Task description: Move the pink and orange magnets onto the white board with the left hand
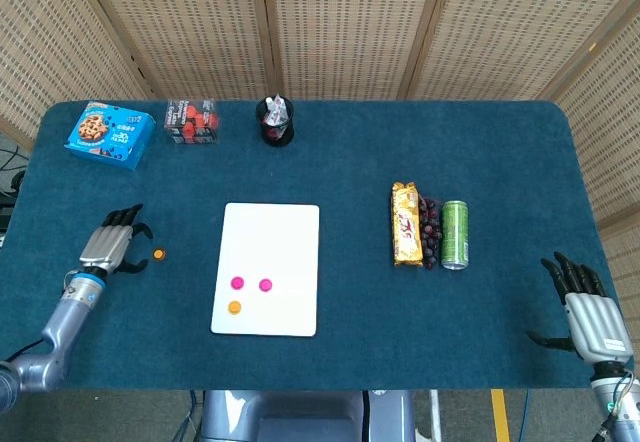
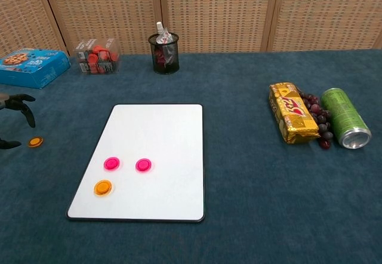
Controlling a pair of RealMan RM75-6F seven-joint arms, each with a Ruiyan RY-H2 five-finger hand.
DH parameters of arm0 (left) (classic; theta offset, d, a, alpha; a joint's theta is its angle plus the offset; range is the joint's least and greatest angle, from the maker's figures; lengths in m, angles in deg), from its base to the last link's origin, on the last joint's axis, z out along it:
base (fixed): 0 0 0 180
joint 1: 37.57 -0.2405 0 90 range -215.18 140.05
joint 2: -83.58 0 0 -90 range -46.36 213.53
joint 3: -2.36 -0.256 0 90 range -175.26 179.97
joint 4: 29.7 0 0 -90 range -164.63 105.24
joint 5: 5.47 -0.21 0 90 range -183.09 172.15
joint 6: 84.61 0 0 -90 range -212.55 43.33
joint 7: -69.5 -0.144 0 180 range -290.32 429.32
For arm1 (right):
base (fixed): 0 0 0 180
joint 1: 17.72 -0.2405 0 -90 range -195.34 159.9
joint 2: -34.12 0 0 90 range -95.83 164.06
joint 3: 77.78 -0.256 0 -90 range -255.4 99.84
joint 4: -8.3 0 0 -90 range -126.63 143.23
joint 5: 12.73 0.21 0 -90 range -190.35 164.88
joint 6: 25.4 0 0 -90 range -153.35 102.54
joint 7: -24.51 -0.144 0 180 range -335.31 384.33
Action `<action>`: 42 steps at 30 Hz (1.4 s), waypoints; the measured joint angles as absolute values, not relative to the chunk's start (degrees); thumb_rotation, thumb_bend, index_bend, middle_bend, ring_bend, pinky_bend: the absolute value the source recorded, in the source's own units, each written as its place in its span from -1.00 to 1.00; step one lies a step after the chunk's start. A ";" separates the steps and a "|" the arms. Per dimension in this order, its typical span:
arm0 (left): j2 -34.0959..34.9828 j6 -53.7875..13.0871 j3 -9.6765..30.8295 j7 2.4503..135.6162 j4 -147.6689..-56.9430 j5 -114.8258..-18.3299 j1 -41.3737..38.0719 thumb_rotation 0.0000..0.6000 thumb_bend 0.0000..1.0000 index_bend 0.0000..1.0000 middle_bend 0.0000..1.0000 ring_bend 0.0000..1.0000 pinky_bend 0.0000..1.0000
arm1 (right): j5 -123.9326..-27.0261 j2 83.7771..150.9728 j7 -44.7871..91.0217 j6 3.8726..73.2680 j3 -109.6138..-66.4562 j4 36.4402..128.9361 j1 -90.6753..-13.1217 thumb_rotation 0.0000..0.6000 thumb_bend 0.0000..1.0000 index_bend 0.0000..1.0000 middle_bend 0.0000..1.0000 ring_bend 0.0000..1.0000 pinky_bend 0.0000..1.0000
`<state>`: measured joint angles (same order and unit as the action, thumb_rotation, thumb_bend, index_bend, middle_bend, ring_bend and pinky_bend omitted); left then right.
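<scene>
The left hand [image 1: 112, 243] is down at the table, fingers spread and empty, just beside the loose orange magnet [image 1: 158, 254].

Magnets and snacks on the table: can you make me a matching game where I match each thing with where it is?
Things:
1. pink magnets
2. loose orange magnet
3. green can
4. blue cookie box

Places:
A. lying on its side next to the grapes
B. far left corner of the table
C. on the white board
D. on the cloth beside the left hand

Pairs: 1-C, 2-D, 3-A, 4-B
</scene>
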<state>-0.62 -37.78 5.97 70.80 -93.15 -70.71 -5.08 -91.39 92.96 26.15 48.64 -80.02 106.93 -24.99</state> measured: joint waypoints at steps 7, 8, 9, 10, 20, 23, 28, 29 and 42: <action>-2.13 -38.25 6.31 69.31 -92.44 -70.59 -5.06 1.00 -0.37 -0.26 -1.00 -1.00 -1.00 | -91.51 92.91 25.87 48.60 -79.98 106.85 -25.00 1.00 -0.79 -0.90 -1.00 -1.00 -1.00; -2.30 -38.20 6.35 69.18 -92.46 -70.73 -5.10 1.00 -0.37 -0.25 -1.00 -1.00 -1.00 | -91.52 92.90 25.85 48.58 -79.97 106.84 -25.00 1.00 -0.79 -0.90 -1.00 -1.00 -1.00; -2.38 -38.17 6.39 69.12 -92.48 -70.78 -5.12 1.00 -0.37 -0.25 -1.00 -1.00 -1.00 | -91.53 92.89 25.84 48.57 -79.97 106.85 -25.01 1.00 -0.79 -0.90 -1.00 -1.00 -1.00; -2.46 -38.15 6.43 69.02 -92.48 -70.83 -5.14 1.00 -0.36 -0.25 -1.00 -1.00 -1.00 | -91.53 92.89 25.81 48.57 -79.97 106.85 -25.01 1.00 -0.79 -0.90 -1.00 -1.00 -1.00; -3.75 -38.38 6.85 67.49 -92.07 -70.66 -5.25 1.00 -0.36 -0.08 -1.00 -1.00 -1.00 | -91.51 92.82 25.63 48.47 -79.98 106.93 -25.05 1.00 -0.79 -0.90 -1.00 -1.00 -1.00; -4.12 -38.40 6.95 67.14 -92.02 -70.73 -5.25 1.00 -0.36 -0.02 -1.00 -1.00 -1.00 | -91.52 92.79 25.51 48.43 -79.98 106.94 -25.07 1.00 -0.79 -0.90 -1.00 -1.00 -1.00; -4.22 -38.07 7.24 66.80 -92.51 -70.88 -5.30 1.00 -0.35 0.02 -1.00 -1.00 -1.00 | -91.56 92.78 25.35 48.42 -79.97 106.88 -25.07 1.00 -0.79 -0.90 -1.00 -1.00 -1.00; -4.10 -37.98 7.30 66.74 -92.80 -70.93 -5.31 1.00 -0.35 0.03 -1.00 -1.00 -1.00 | -91.56 92.78 25.33 48.42 -79.97 106.89 -25.07 1.00 -0.79 -0.90 -1.00 -1.00 -1.00; 0.91 -33.56 7.54 66.50 -106.92 -76.02 -5.62 1.00 -0.37 0.04 -1.00 -1.00 -1.00 | -91.57 92.67 25.19 48.22 -79.93 107.02 -25.14 1.00 -0.79 -0.90 -1.00 -1.00 -1.00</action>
<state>0.91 -33.56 7.54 66.50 -106.92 -76.02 -5.62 -91.57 92.67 25.19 48.22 -79.93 107.02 -25.14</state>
